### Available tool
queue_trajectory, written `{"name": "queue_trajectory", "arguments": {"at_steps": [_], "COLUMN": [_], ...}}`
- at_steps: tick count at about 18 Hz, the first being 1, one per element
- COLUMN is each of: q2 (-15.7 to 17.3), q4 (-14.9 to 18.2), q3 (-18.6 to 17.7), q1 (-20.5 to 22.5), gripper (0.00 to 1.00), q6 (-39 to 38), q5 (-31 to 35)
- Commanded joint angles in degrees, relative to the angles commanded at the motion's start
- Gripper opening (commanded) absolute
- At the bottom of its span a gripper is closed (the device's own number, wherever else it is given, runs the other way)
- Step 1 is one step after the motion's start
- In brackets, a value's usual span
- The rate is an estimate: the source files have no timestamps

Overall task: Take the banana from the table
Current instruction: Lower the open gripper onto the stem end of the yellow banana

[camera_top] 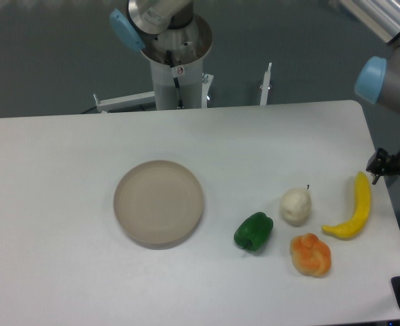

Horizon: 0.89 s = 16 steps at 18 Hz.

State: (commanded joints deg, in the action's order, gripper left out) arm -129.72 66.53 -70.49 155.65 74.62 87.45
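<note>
Near the right edge of the white table (64, 170), the banana (354, 210) lies flat and untouched, its upper tip pointing toward the back and its lower end curling left toward the other fruit. Just beyond that upper tip, at the very edge of the view, the gripper (378, 166) shows only as a small dark shape under the arm's grey and blue joints; whether its claw is wide or narrow cannot be told, and nothing is seen in it. Left of the banana sit a pale round fruit (296, 206), a lumpy orange item (311, 255) and a green pepper (253, 231), close together but apart. A round beige plate (159, 202) rests further left, near the middle of the tabletop.
</note>
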Motion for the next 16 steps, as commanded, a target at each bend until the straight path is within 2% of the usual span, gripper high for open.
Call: {"name": "queue_trajectory", "arguments": {"at_steps": [3, 5, 7, 16], "q2": [-0.4, -0.8, -1.0, -1.5], "q4": [-1.5, -6.6, -8.5, -8.8], "q3": [-1.1, -3.2, -4.9, -6.2], "q1": [-0.1, -0.1, -0.1, -0.8], "gripper": [1.00, 1.00, 1.00, 1.00], "q6": [-2.0, -1.9, -1.9, -2.1], "q5": [0.0, 0.0, 0.1, 0.2]}}
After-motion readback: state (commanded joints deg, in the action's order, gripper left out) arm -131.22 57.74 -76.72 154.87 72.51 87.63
